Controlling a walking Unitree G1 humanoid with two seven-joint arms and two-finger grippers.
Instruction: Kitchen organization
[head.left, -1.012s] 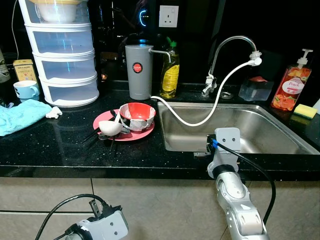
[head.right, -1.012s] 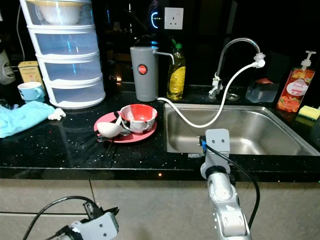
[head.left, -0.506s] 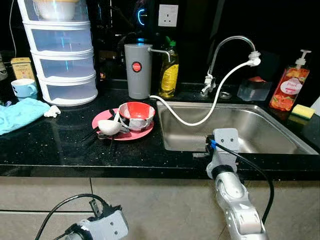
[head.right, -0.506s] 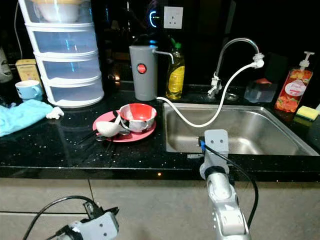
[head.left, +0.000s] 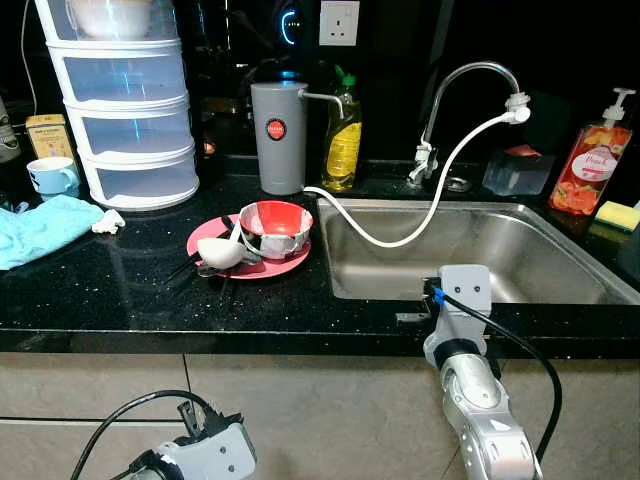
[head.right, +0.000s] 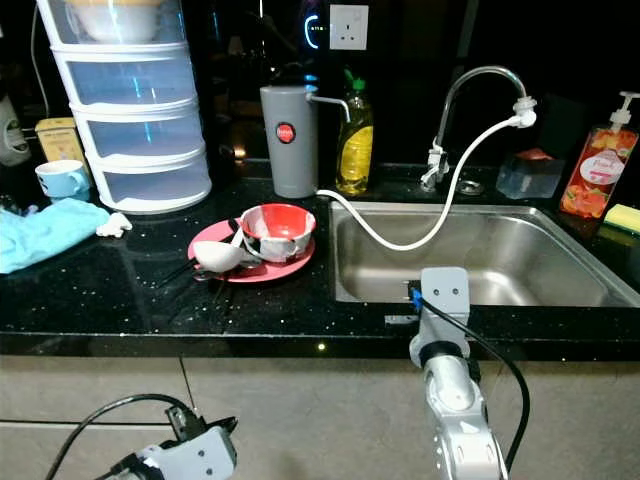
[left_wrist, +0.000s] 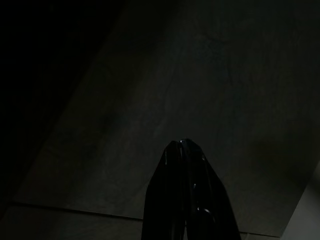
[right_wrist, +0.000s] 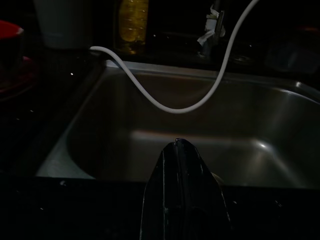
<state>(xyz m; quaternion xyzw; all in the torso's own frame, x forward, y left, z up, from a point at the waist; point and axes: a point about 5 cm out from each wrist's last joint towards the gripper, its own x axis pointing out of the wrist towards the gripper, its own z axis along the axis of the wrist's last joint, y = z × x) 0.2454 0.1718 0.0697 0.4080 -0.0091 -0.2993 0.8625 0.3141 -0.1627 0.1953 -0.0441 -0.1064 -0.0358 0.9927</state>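
I judge nothing tidied yet: the red bowl (head.left: 275, 229), spoon (head.left: 222, 252) and pink plate (head.left: 290, 265) sit just beside the sink (head.left: 560, 262), on the counter. My right gripper (right_wrist: 183, 150) is at the sink's front edge, fingers pressed together and empty; my left gripper (left_wrist: 186, 145), likewise closed, hangs idle.

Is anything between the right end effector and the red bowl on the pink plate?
Nothing visible blocks it. The right end effector is at the sink's front edge; the red bowl sits on the pink plate to its left, across open counter.
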